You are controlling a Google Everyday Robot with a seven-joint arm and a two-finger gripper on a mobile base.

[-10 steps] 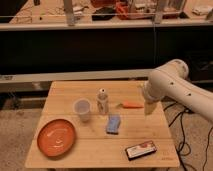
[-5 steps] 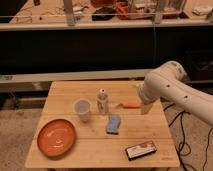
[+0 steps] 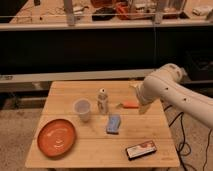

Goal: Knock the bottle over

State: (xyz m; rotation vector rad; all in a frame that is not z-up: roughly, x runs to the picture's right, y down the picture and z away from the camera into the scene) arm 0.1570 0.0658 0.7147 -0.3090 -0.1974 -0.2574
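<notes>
The bottle, small, slim and clear with a white cap and pale label, stands upright near the middle of the wooden table. A wider translucent plastic cup stands just to its left. My gripper hangs at the end of the white arm over the right side of the table. It is to the right of the bottle and apart from it, with a small orange object lying between them.
A blue sponge-like pack lies in front of the bottle. An orange plate sits at the front left. A black and white box lies at the front right. Cables hang beside the table's right edge. Shelving stands behind.
The arm has shifted a little to the left, bringing the gripper slightly closer to the bottle. The bottle and the other objects have not moved.
</notes>
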